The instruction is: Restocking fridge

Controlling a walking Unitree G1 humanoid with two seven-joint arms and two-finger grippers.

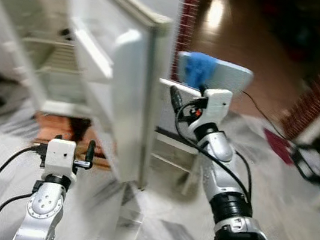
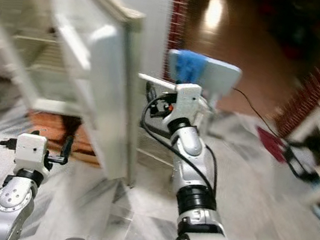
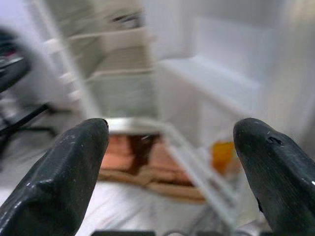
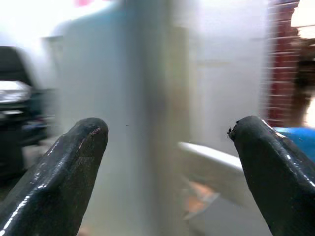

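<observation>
The left gripper hung low and nearest the robot, its two black fingers spread wide with nothing between them. Just ahead of it and slightly to its right stood the lower corner of the open fridge door, and beyond its fingertips lay the fridge interior with pale shelves that looked mostly bare; a small orange item sat low in the door rack, too blurred to name. A brown base showed under the cabinet.

The right gripper was raised higher and further out, its fingers likewise wide apart and empty, pointing at the door's outer edge, which stood close in front of it. Past that gripper was a white chair with a blue cloth on top, then a brick pillar and a dark room beyond.

Judged from this, the door was already open but no item was in hand, so the stocking itself seemed yet to begin. The door edge and chair crowded the right gripper, leaving a narrow gap between them; the floor around the left gripper offered more room. Everything was motion-blurred.
</observation>
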